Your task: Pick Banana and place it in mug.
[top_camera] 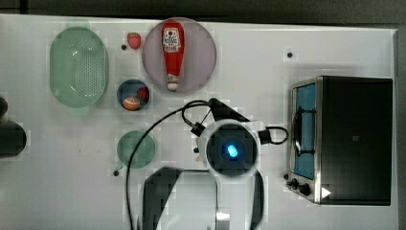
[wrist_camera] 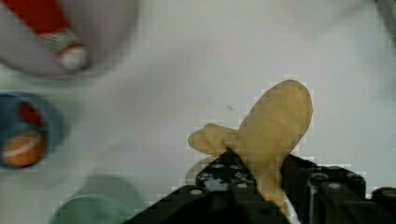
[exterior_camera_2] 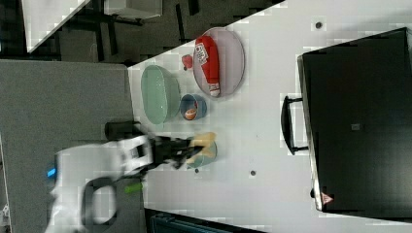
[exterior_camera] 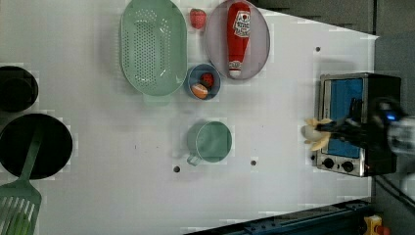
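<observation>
the end effector (wrist_camera: 261, 186) was closed on the banana (wrist_camera: 273, 126), which hung clear above the surface (top_camera: 268, 43), well apart from the mug (top_camera: 136, 149) on the toaster oven (top_camera: 354, 139) side in the top view. the carry was likely the step in hand. doing it well meant keeping the grip firm, travelling level toward the mug, centring the fruit over its rim, then lowering before letting go, steering clear of the blue cup (top_camera: 133, 94) just beside the mug.

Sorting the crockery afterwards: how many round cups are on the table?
2: the blue cup holding small toy foods, beside the colander; the green mug, empty, just below it in the top view.
</observation>
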Motion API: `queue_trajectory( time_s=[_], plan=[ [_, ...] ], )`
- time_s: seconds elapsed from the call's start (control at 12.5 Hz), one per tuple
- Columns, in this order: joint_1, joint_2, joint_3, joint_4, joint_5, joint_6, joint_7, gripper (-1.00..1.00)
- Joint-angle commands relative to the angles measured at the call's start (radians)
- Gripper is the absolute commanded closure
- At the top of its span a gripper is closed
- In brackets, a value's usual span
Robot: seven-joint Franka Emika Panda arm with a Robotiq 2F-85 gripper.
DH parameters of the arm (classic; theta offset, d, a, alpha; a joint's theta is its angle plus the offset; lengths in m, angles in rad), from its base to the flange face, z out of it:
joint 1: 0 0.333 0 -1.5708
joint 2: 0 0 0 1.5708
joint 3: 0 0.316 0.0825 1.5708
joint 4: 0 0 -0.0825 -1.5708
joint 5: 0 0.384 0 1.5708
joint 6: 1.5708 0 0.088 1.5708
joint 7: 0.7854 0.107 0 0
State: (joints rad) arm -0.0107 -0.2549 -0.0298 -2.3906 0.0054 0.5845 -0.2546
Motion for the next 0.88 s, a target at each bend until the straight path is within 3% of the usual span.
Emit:
queue_trajectory(
  time_s=[0.08,0.4,0.88],
  plan=[
    [0.023,-0.023,0.052,0.046,-0.02,-0.037,0.016,0.43],
    [0.054,-0.077,0.196,0.053,-0.009,-0.069,0.231,0.43],
    [0.079,0.043,0.417,0.053,0.01,-0.048,0.678,0.43]
  ],
)
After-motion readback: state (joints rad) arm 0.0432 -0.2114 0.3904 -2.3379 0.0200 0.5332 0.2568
